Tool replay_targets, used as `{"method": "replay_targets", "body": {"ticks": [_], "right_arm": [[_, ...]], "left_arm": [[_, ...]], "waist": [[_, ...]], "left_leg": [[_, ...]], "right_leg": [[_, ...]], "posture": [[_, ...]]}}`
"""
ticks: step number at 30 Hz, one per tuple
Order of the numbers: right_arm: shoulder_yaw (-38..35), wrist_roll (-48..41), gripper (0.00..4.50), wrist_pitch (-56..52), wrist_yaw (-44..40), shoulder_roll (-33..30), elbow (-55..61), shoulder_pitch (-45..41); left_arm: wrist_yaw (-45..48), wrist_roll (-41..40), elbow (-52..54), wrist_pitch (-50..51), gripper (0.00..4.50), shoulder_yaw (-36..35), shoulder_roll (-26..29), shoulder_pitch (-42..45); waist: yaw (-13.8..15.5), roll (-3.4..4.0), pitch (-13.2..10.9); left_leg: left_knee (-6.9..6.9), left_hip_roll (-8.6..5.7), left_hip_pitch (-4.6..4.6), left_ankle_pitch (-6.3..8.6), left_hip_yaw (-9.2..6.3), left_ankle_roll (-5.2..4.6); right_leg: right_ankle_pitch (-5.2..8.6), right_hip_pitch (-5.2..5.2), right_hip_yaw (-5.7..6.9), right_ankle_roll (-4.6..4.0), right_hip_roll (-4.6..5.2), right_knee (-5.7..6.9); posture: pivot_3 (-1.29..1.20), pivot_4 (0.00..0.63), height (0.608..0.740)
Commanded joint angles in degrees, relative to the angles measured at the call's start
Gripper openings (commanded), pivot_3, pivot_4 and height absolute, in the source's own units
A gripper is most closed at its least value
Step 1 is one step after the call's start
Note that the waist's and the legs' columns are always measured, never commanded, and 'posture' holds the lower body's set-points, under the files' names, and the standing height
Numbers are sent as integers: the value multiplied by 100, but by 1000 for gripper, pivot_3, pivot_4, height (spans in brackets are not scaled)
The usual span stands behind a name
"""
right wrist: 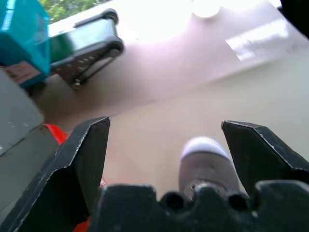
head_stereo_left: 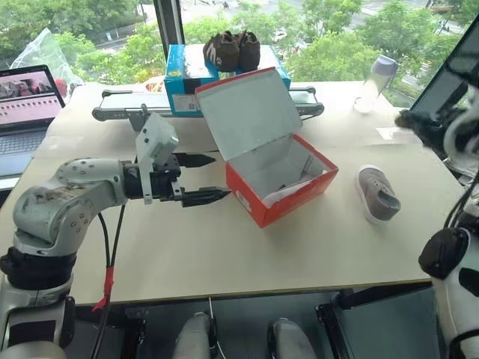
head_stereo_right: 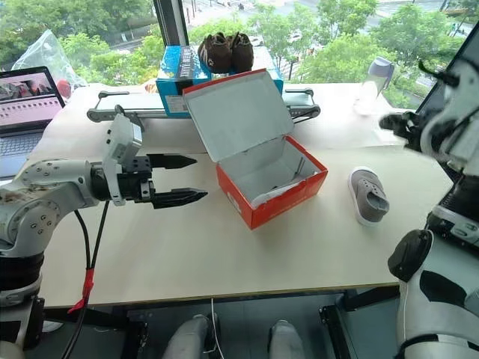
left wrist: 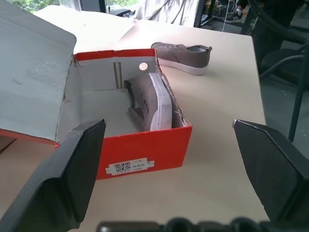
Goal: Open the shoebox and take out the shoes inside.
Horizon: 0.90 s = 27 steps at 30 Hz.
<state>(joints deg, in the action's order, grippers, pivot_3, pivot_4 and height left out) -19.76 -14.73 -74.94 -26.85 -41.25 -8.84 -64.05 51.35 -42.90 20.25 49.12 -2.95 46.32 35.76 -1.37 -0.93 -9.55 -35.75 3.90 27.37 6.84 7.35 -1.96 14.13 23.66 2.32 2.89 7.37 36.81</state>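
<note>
Bare table (head_stereo_left: 224,247) before open shoebox (head_stereo_left: 281,183)

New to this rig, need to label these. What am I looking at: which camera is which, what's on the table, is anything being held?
It is a two-armed humanoid robot. Two pictures come from its head, looking down over the table. The other two come from cameras on the wrists, looking out between each gripper's black fingers.

On the table stands the red shoebox, lid up. One grey shoe is in the box, on its side against one wall. The other shoe lies on the table to the box's right. Behind are a blue box with a brown fuzzy pair on top, a laptop and a bottle.

The left gripper is open beside the box. The right gripper is open above the loose shoe. Nothing is held.
</note>
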Motion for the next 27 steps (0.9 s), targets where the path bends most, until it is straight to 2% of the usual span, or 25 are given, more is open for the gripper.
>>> {"method": "replay_targets", "body": {"ticks": [1, 5, 7, 13, 27], "right_arm": [[1289, -621, 4425, 711, -1625, -153, 442, -170], [2816, -169, 4425, 2036, -2741, -243, 464, -148], [3303, 74, 4425, 2523, -3066, -270, 315, -128], [4175, 640, 4425, 3590, -3910, -383, -70, 15], [4575, 1677, 4425, 5123, -4457, -97, -1069, 57]], "left_arm": [[-17, -40, 114, -25, 4500, -95, -14, 88], [-47, -55, 155, -24, 4500, -103, -66, 59], [-80, -56, 192, -21, 4500, -108, -83, 27], [-173, -93, 306, -12, 4500, -187, -83, -107], [-285, -96, 394, -42, 4500, -225, -118, -258]], "waist": [[-1, 0, 0], [43, 0, 0], [66, 0, 0], [75, -1, 0], [57, -1, 0]], "left_leg": [[0, 1, 0, 0, 1, -1], [-5, 1, 1, -2, 2, -4], [-7, 0, 2, 0, 3, -2], [-12, 1, 15, 2, 6, 2], [-14, 4, 20, -4, 17, -2]], "right_leg": [[0, -1, 0, 0, 0, 1], [-1, -1, 2, 0, -1, 2], [-1, 0, 3, 1, -1, 1], [-2, 26, 3, 2, 0, 6], [-2, 30, 0, 1, -1, 20]], "posture": [[0, 150, 740], [0, 150, 740], [0, 150, 740], [0, 150, 740], [0, 150, 740]]}}
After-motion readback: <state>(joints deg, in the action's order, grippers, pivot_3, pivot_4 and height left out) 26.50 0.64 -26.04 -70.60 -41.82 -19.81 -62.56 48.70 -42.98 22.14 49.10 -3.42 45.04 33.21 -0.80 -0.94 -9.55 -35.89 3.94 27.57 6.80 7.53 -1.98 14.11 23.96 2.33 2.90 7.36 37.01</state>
